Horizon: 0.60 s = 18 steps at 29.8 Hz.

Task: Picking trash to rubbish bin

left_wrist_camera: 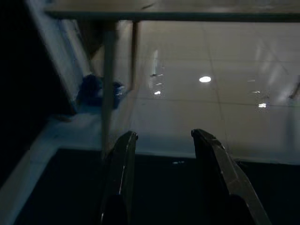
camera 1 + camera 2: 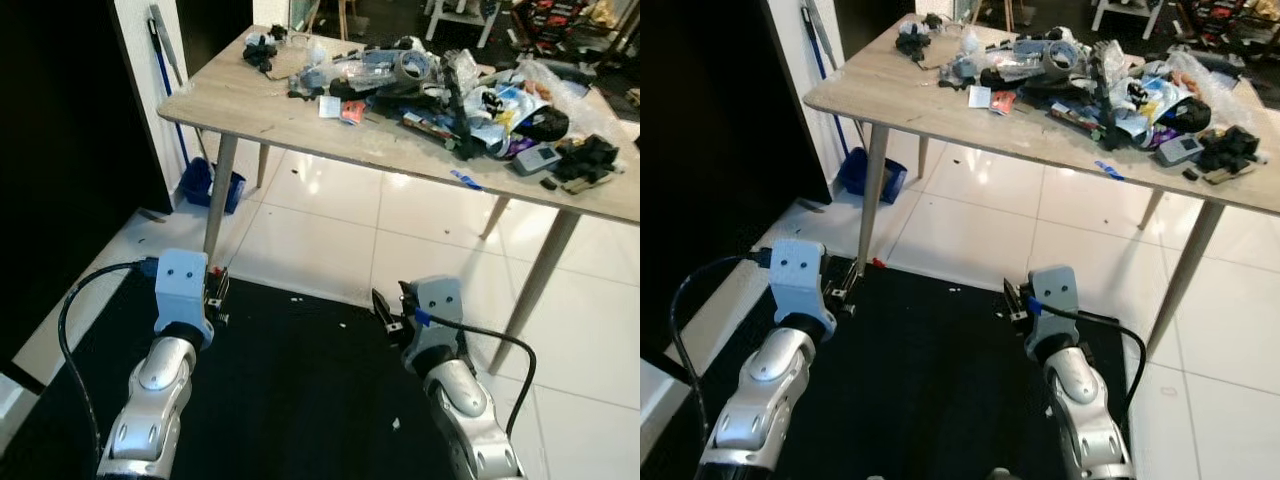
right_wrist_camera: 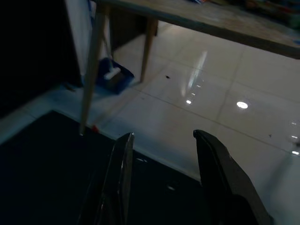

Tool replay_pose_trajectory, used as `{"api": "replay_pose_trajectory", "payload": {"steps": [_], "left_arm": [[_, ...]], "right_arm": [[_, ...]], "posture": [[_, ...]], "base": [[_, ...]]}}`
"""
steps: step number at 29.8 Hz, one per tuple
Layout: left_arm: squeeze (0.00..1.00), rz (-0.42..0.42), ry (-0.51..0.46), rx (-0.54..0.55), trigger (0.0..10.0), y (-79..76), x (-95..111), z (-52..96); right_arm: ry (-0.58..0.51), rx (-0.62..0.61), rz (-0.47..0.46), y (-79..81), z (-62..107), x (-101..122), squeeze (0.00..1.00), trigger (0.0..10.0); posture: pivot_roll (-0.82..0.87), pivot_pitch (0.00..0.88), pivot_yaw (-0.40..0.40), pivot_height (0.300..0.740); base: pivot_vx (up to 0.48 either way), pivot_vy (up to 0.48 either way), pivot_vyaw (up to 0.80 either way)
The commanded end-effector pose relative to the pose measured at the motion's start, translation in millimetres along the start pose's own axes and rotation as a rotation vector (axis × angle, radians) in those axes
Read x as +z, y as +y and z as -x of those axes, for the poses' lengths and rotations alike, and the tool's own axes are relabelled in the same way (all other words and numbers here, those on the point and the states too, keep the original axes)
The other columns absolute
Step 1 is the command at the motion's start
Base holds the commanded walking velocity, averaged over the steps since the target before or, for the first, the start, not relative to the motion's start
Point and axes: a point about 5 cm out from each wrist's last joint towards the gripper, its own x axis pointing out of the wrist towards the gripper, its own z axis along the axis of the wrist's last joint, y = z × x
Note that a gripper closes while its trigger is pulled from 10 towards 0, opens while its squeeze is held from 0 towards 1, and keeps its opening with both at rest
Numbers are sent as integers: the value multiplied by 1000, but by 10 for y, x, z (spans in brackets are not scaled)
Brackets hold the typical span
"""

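Our left gripper (image 1: 161,140) is held low in front of us with its two black fingers spread and nothing between them; the wrist view looks past them at the edge of a black mat (image 2: 300,390), white floor tiles (image 2: 330,235) and a wooden table leg (image 1: 108,89). Our right gripper (image 3: 161,140) is in much the same pose, fingers parted and empty, above the same mat. Both silver forearms reach forward from the bottom of the head view, left on the left and right on the right.

Outward from there stands a light wooden table (image 2: 250,105), well apart from both grippers and about level with them. Its top carries a heap of trash (image 2: 440,90): crumpled wrappers, plastic bags, dark scraps and a roll of tape (image 2: 415,65). A few pale specks (image 2: 340,323) lie on the mat just ahead of us. By the wall, beyond the table leg, a blue dustpan (image 2: 212,185) sits on the floor with a long-handled broom (image 2: 168,50) leaning above it. We cannot pick out a rubbish bin in these views.

We judge that we are at the approach step, with nothing picked up yet. The next move calls for stepping closer to the table, keeping one arm just above tabletop height, and choosing a single piece at the heap's near edge to close on. The bin must also be located before carrying anything off.
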Motion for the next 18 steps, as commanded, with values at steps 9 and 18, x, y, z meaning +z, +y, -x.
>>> {"api": "replay_pose_trajectory", "payload": {"steps": [9, 18], "left_arm": [[0, -5, 19, -2, 10000, 5, -48, 16], [0, -3, 19, -2, 10000, -5, -46, 14]], "right_arm": [[5, -19, -14, -14, 22, -21, 0, 10000], [6, -20, -10, -36, 35, -21, 0, 10000]], "posture": [[-32, 156, -43, 740], [-34, 160, -42, 740]], "base": [[300, 0, 0], [301, 0, 0]]}}
